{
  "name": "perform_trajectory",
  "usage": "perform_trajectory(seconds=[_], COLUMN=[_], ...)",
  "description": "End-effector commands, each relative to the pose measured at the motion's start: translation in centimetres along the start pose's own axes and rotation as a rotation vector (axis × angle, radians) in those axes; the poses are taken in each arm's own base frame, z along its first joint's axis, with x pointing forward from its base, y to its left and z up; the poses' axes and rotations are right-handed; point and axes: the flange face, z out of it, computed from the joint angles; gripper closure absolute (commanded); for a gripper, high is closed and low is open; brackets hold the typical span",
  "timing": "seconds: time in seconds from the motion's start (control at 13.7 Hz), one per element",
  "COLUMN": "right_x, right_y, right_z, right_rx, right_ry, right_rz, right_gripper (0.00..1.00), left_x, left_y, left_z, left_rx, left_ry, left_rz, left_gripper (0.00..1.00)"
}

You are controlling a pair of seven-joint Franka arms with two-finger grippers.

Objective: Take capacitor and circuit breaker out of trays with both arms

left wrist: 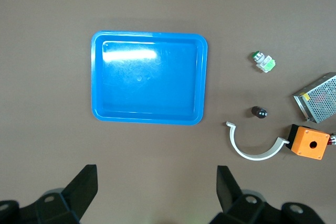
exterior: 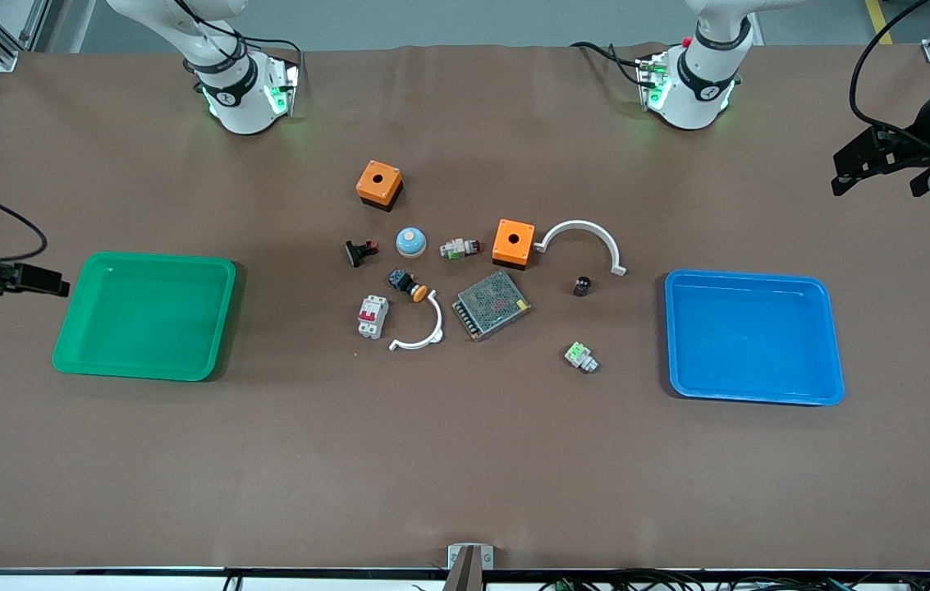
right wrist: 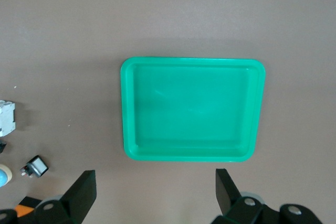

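Note:
The capacitor (exterior: 581,286), a tiny dark cylinder, stands on the table between an orange box and the blue tray (exterior: 752,336). It also shows in the left wrist view (left wrist: 259,112). The breaker (exterior: 373,316), white-grey with red levers, lies at the part cluster's edge toward the green tray (exterior: 144,316). It shows partly in the right wrist view (right wrist: 6,118). My left gripper (exterior: 875,185) is open and empty, high over the table's left-arm end beside the blue tray (left wrist: 149,87); left wrist view (left wrist: 156,182). My right gripper (exterior: 46,281) is open and empty, high beside the green tray (right wrist: 191,108); right wrist view (right wrist: 156,184).
Between the trays lie two orange boxes (exterior: 379,185) (exterior: 513,242), two white arcs (exterior: 588,224) (exterior: 437,322), a mesh power supply (exterior: 492,304), a white-and-green connector (exterior: 581,356), a blue dome button (exterior: 411,240), a black-and-red part (exterior: 360,251), an orange-capped button (exterior: 409,285) and a white-green-red switch (exterior: 460,247).

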Motion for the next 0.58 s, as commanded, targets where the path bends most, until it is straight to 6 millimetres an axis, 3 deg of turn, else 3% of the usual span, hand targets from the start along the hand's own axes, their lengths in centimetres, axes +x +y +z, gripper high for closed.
perform_trajectory(seconds=[0.0,0.51], right_x=[-4.1,-8.0], right_y=[0.1,0.2], right_z=[-1.6,-4.9], right_rx=[0.011,0.018], right_ry=[0.021,0.077], right_rz=[-0.009,-0.009], right_gripper=[0.00,0.00], left_x=[-0.9,-0.7], left_y=[-0.1,-0.1], left_z=[-0.4,-0.6], left_rx=[0.015,0.015], left_ry=[0.009,0.012], left_rz=[-0.017,-0.014], left_gripper=[0.00,0.00])
